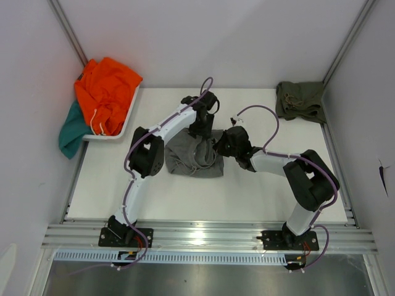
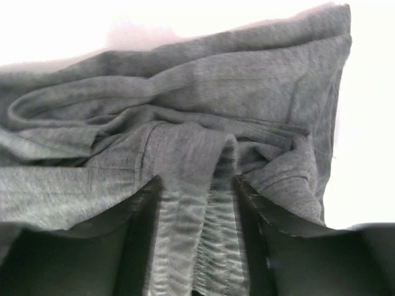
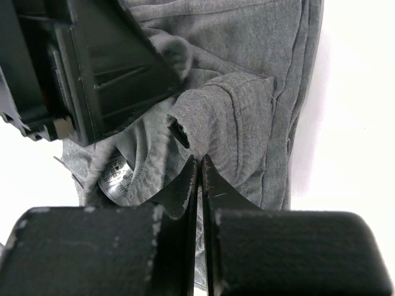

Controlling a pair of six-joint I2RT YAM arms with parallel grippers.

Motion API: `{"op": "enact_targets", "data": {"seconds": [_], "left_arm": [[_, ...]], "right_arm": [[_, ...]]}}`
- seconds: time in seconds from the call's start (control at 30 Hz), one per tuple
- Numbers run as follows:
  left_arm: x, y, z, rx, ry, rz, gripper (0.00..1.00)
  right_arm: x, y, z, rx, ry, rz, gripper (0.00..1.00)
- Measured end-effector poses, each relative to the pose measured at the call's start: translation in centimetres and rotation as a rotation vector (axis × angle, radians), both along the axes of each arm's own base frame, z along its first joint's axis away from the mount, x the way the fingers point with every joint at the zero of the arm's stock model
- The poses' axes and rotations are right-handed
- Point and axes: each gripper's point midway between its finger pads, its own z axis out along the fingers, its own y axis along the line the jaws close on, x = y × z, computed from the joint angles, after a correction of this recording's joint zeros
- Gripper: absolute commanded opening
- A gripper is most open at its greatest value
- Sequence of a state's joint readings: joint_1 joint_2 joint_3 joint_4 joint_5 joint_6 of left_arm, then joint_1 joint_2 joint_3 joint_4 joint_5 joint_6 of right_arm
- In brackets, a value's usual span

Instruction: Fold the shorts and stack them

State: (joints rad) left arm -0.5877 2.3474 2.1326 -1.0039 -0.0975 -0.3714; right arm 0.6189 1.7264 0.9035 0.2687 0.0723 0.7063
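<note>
Progress: early stage. Grey shorts (image 1: 194, 157) lie bunched and unfolded at the desk (image 1: 247, 191) centre. Left claw (image 2: 196, 185) stands apart, astride a ridge of their cloth. Right claw (image 3: 199, 163) is pressed together at a hem fold, hold unconfirmed. Olive shorts (image 1: 300, 100) sit compact at the far right corner; whether properly folded cannot be confirmed. Judgement: folding the grey pair and stacking remain.

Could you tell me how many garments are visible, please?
4: grey shorts mid-table, olive shorts far right corner, orange garment in the tray, teal garment beside it; others may be hidden.
</note>
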Motion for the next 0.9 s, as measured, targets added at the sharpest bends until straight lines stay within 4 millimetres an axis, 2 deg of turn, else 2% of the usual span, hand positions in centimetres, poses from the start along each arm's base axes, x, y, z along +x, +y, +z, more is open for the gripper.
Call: {"op": "enact_targets", "data": {"seconds": [0.03,0.13,0.23,0.3,0.73,0.9], "left_arm": [[-0.1,-0.1,-0.1,0.006,-0.002,-0.004,0.30],[0.0,-0.3,-0.1,0.010,-0.011,-0.009,0.06],[0.1,-0.5,-0.1,0.013,-0.023,-0.013,0.06],[0.1,-0.5,-0.2,0.015,-0.025,-0.014,0.01],[0.3,0.0,-0.2,0.043,-0.042,-0.029,0.00],[-0.2,0.6,1.3,0.042,-0.061,-0.031,0.00]], "right_arm": [[0.0,0.0,0.0,0.000,0.001,0.000,0.00],[-0.1,0.0,-0.1,0.000,0.000,0.000,0.00],[-0.1,0.0,-0.1,0.001,-0.001,0.000,0.00],[-0.1,0.0,-0.1,0.001,-0.001,0.000,0.00],[-0.1,-0.1,-0.2,0.005,-0.004,-0.001,0.00],[0.1,0.1,-0.1,0.029,-0.003,0.021,0.00]]}}
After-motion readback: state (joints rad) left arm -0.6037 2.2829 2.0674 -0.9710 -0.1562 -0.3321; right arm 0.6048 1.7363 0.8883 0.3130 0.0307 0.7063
